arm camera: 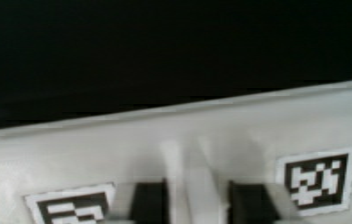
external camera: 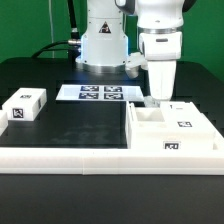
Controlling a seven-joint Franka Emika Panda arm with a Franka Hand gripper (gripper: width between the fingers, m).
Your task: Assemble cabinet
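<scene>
The cabinet [external camera: 172, 130], a large white box with open inner compartments and square tags, lies on the black table at the exterior view's right. My gripper [external camera: 160, 97] comes straight down onto its far edge. In the wrist view the cabinet's white face [arm camera: 191, 125] carries two tags, and a narrow white wall [arm camera: 196, 170] stands between my two dark fingers [arm camera: 152, 203]. Both fingers are closing on that wall, but my gripper [arm camera: 196, 198] is not yet shut on it. A small tagged white block [external camera: 25, 105] lies apart at the exterior view's left.
The marker board [external camera: 100, 93] lies flat at the back, in front of the robot base [external camera: 100, 45]. A long white border rail [external camera: 70, 157] runs along the table's front edge. Black table surface [external camera: 85, 122] lies between the block and the cabinet.
</scene>
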